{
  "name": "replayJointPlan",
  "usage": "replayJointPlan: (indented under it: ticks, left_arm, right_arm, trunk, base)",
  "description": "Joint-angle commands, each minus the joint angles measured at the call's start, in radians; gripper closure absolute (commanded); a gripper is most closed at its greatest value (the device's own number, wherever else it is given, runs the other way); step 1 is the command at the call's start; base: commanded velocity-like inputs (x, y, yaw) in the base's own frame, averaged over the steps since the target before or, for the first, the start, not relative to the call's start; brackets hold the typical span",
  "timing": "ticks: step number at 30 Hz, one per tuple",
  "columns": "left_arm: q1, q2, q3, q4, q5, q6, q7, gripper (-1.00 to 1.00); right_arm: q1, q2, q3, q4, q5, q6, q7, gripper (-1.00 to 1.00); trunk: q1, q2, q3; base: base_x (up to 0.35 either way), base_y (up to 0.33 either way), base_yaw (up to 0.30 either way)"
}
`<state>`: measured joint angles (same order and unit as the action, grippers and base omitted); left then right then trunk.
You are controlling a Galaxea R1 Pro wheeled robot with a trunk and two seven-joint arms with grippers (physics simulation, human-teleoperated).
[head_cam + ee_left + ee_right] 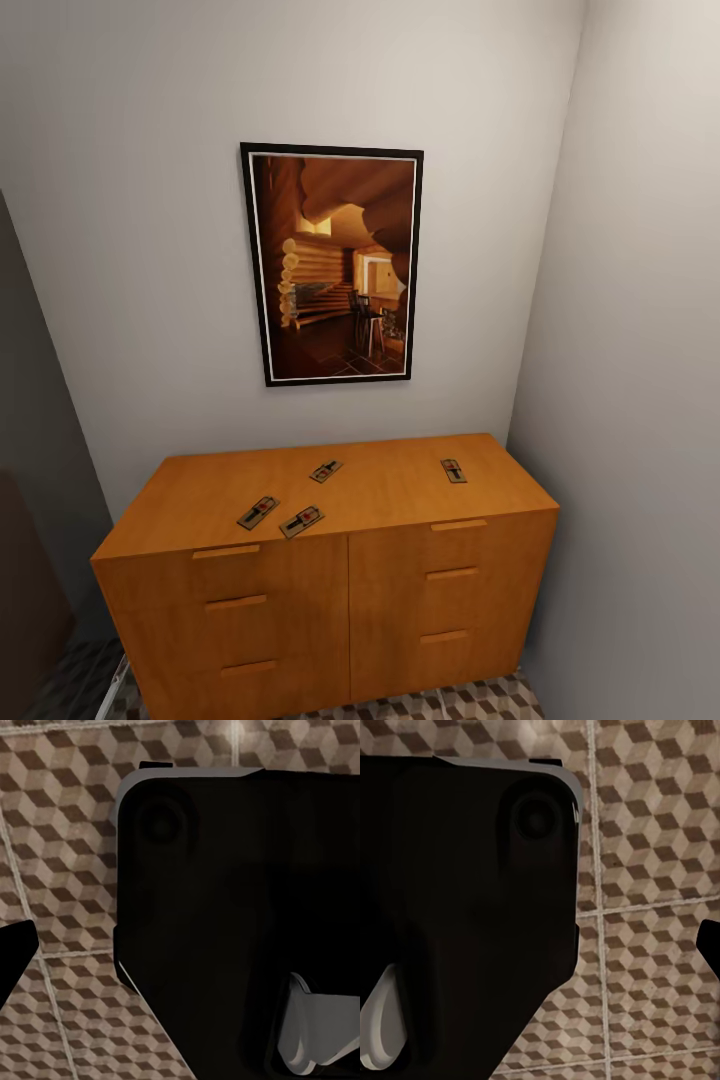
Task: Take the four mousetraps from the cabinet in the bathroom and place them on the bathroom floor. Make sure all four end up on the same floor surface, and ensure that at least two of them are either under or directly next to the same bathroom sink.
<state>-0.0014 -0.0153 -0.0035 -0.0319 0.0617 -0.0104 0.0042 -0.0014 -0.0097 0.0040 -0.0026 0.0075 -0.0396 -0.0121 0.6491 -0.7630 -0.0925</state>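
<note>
The orange-brown cabinet (380,492) stands against the wall ahead in the head view. Several mousetraps lie flat on its top: two close together near the front left (258,512) (301,520), one further back (326,470) and one at the right (454,470). The drawers are shut. The cube-patterned bathroom floor (480,700) shows below it and in both wrist views (67,832) (660,832). One dark fingertip (13,958) of my left gripper sits at the frame's edge over the tiles, and so does one fingertip (711,945) of my right gripper. Nothing is held. The sink is out of view.
A framed picture (335,265) hangs above the cabinet. A pale wall (640,400) closes in the right side, and a dark panel (30,560) stands at the left. The robot's black body (240,907) (457,907) hangs beside each wrist camera.
</note>
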Motion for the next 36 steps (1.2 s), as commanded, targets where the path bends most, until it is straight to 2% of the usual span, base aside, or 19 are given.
replayJointPlan:
  ticks: [1, 36]
  left_arm:
    - [0.000, 0.000, 0.000, -0.001, 0.007, -0.001, 0.000, -1.00]
    - [0.000, 0.002, 0.005, -0.043, 0.011, 0.001, 0.003, -1.00]
  right_arm:
    - [0.000, 0.000, 0.000, -0.002, 0.001, -0.003, -0.001, -1.00]
    - [0.000, -0.002, 0.003, -0.008, 0.008, -0.022, 0.016, -1.00]
  trunk:
    - [0.000, -0.001, -0.001]
    - [0.000, -0.001, -0.001]
  base:
    - [0.000, 0.000, 0.000]
    - [0.000, 0.000, 0.000]
